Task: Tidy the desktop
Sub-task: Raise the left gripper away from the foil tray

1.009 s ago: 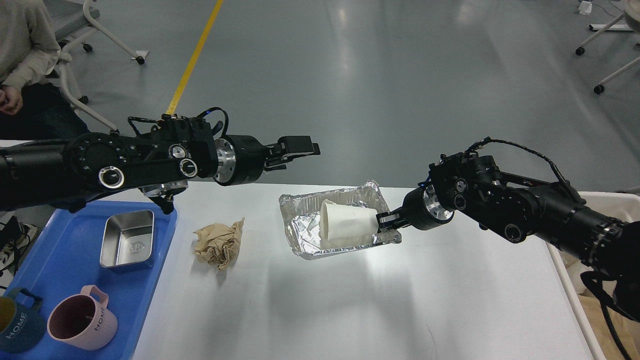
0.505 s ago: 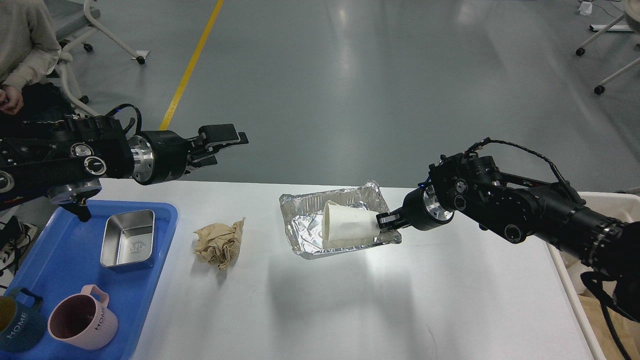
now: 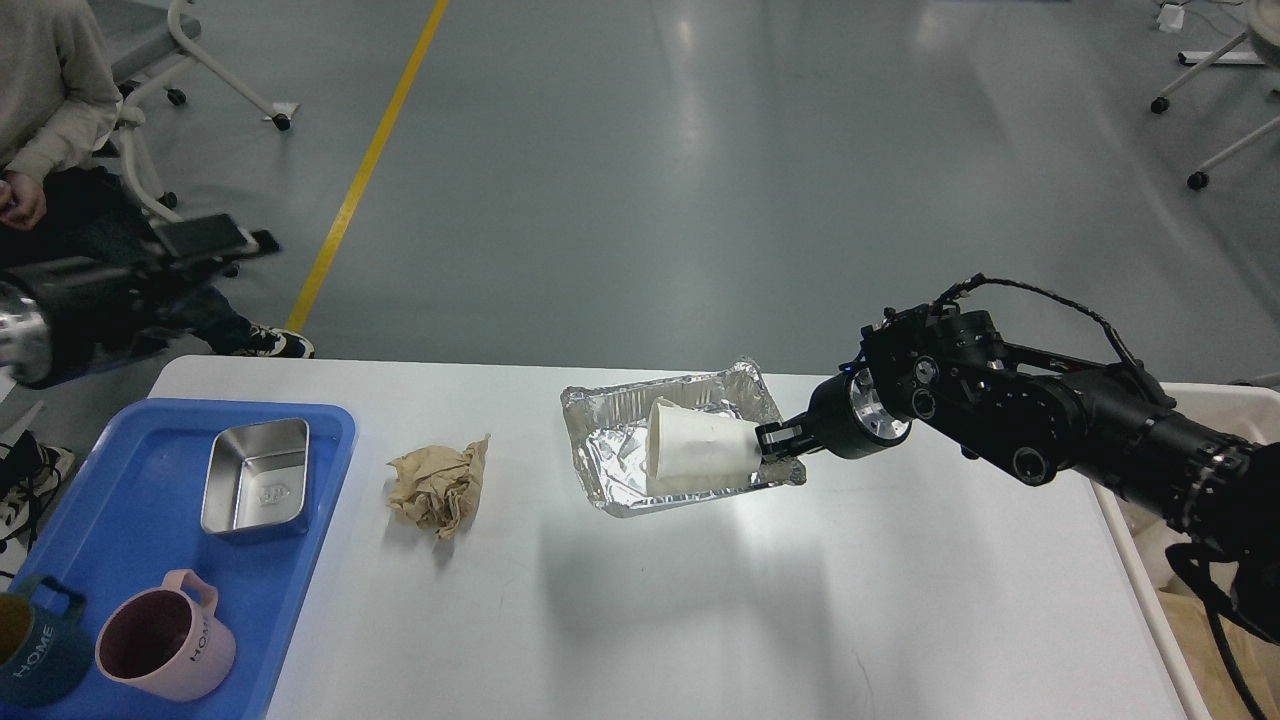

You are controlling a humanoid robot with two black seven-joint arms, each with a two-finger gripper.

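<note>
Paper cup held over the foil tray at the far edge of the desktop.

The right gripper (image 3: 768, 443) is clamped on the narrow end of a white paper cup (image 3: 695, 461), tipped on its side inside a foil tray (image 3: 610, 485) near the desktop's (image 3: 700, 620) far edge. The left gripper (image 3: 215, 240) is blurred beyond the far-left corner; its finger state cannot be told. A crumpled brown paper (image 3: 437, 489) is seen beside a blue tray (image 3: 150, 540) along the left edge.

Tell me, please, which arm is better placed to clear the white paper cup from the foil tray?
The right. Its gripper is at the cup's end inside the foil tray, apparently gripping it. The left gripper is blurred, far off beyond the desktop's left corner.
</note>
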